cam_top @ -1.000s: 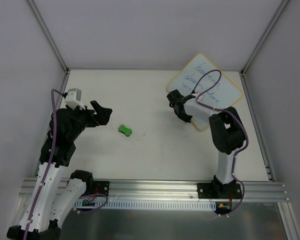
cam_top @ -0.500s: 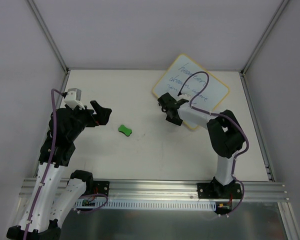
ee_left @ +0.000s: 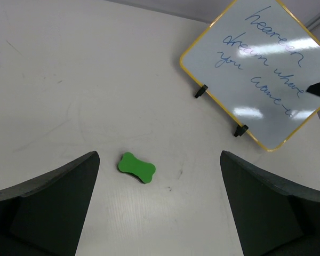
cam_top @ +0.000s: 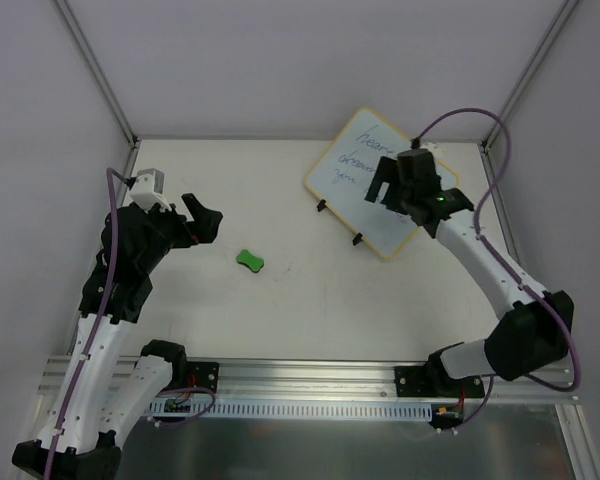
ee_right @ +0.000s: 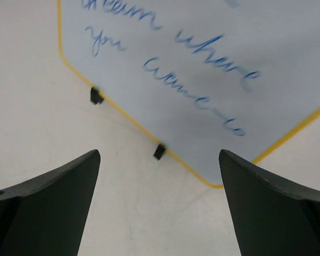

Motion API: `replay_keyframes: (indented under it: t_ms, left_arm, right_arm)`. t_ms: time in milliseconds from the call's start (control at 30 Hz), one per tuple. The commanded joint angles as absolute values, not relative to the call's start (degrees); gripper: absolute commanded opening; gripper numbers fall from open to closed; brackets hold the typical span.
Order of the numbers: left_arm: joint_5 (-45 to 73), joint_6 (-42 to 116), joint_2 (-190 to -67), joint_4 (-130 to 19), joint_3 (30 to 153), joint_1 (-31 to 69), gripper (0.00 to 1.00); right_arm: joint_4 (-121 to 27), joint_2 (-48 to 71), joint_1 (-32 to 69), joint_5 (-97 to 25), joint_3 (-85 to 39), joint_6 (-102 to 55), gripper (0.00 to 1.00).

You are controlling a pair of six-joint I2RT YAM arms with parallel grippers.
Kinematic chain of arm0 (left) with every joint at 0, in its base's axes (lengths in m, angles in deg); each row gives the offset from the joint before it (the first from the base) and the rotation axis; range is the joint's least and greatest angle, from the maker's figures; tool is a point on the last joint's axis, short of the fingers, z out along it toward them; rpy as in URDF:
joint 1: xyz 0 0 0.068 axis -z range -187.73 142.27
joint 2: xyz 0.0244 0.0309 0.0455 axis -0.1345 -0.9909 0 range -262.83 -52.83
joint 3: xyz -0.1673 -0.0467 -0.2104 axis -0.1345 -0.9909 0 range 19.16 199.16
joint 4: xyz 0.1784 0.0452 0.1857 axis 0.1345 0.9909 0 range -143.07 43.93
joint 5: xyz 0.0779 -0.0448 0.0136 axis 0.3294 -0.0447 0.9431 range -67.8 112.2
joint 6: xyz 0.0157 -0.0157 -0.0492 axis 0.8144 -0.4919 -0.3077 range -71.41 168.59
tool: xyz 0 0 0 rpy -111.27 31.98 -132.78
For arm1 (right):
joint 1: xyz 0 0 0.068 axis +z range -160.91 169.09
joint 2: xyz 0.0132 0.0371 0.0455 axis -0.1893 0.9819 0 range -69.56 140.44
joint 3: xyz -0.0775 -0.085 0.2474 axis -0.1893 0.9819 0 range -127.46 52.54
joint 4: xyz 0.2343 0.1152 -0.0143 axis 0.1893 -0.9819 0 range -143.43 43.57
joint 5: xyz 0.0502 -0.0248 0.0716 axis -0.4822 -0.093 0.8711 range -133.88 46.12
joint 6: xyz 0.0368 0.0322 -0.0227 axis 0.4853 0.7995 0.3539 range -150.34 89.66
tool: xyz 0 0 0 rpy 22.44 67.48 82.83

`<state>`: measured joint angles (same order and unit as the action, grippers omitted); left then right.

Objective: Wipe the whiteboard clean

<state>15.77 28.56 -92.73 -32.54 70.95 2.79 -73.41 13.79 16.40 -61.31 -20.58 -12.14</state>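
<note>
The whiteboard lies flat at the back right of the table, turned diagonally. It has a yellow frame, blue handwriting and two black feet on its near-left edge. It also shows in the left wrist view and the right wrist view. My right gripper hovers over the board's near part, open and empty. A green bone-shaped eraser lies left of centre. My left gripper stays to its left, open and empty, with the eraser seen between its fingers in the left wrist view.
White enclosure walls with metal posts close in the table at the back and both sides. A metal rail carrying the arm bases runs along the near edge.
My right gripper dragged the whiteboard to the left, then opened, let go of its edge and rose over the board. The left arm has hardly moved.
</note>
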Motion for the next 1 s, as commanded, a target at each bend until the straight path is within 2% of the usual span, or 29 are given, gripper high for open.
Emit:
replay_keyframes:
  t_ms: [0,100,167,267,433,733,833,967]
  left_arm:
    - [16.75,29.96,-93.52,-32.33,73.39,3.17,0.99]
    - [17.1,30.39,-94.22,-32.33,73.92,3.17,0.99]
    - [17.02,30.57,-94.92,-32.33,74.36,3.08,0.99]
    - [16.23,30.75,-95.97,-32.42,75.15,3.08,0.99]
    - [16.23,31.01,-96.68,-32.33,75.41,3.17,0.99]
    - [15.7,31.71,-97.91,-32.24,74.98,3.17,0.99]
    - [15.61,31.98,-98.0,-32.24,74.36,3.17,0.99]
    - [15.35,32.33,-98.09,-32.16,73.48,3.17,0.99]
  right_arm:
    - [-68.5,5.1,5.38,-48.06,-16.38,-24.52,0.99]
    - [-66.73,1.91,-6.75,-37.96,-15.31,-27.69,0.99]
    - [-66.64,2.68,-16.47,-30.3,-15.75,-29.45,0.99]
    - [-65.16,5.84,-24.94,-18.16,-16.02,-30.59,0.99]
    - [-58.74,11.2,-28.75,-9.63,-15.92,-33.5,0.97]
    - [-53.11,24.74,-30.6,1.99,-20.4,-37.54,0.85]
    - [-52.41,28.16,-30.86,5.05,-22.51,-37.81,0.77]
    - [-50.48,30.46,-30.86,7.61,-23.4,-37.89,0.62]
